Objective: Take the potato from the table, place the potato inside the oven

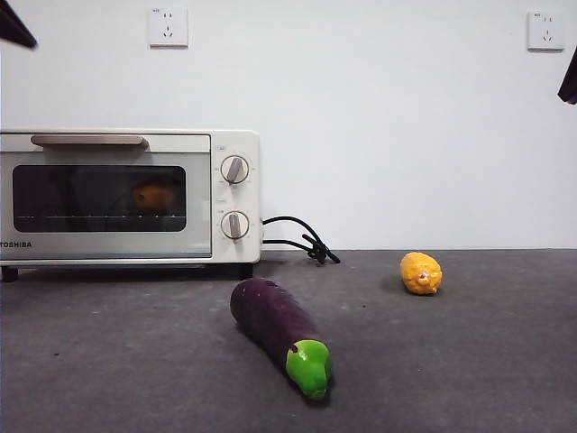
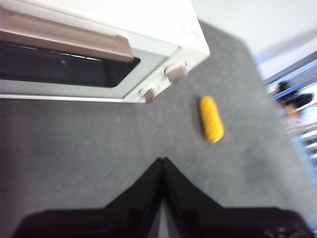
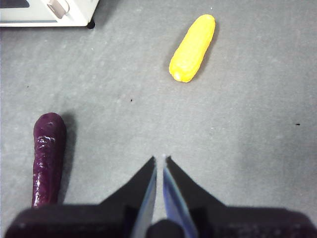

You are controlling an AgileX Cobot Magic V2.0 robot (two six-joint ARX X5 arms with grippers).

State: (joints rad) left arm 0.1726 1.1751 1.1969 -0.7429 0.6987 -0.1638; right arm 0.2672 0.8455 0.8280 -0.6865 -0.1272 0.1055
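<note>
The cream-white oven (image 1: pixel 180 142) stands at the left of the table (image 1: pixel 469 361) with its glass door closed. Behind the dark glass a brown-orange rounded shape shows, the potato (image 1: pixel 153 196), resting inside on the rack. Both arms are raised away from the table; only black tips show at the front view's top corners. My left gripper (image 2: pixel 162 161) is shut and empty, hanging above the table in front of the oven (image 2: pixel 99 20). My right gripper (image 3: pixel 160 158) is shut and empty too, above bare table.
A purple eggplant (image 1: pixel 275 325) with a green tip lies in the front middle, also beside my right gripper (image 3: pixel 48 158). A yellow lumpy fruit (image 1: pixel 421 272) lies to the right of the oven. The oven's black cord (image 1: pixel 302 239) trails along the wall.
</note>
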